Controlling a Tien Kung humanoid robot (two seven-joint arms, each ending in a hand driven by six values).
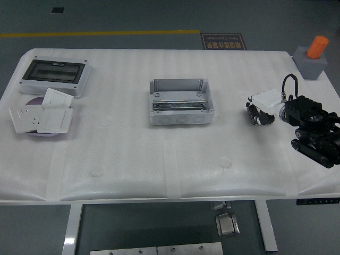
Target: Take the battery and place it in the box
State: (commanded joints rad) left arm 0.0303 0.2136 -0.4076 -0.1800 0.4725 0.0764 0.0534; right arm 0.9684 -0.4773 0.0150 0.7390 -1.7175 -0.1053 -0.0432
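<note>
Head view: the right hand (265, 109) is seen at the frame's right, low over the table. The open grey box (180, 102) lies well apart to its left, at centre. No left hand is seen.

White tabletop (133, 159), padded cover, white legs below. Grey-blue floor (133, 16); yellow line (101, 34) crossing far side. Dark floor sign (223, 41) beyond far edge. Even, diffuse light.

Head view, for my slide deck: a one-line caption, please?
Right hand is low over the table right of the open grey box.
</note>
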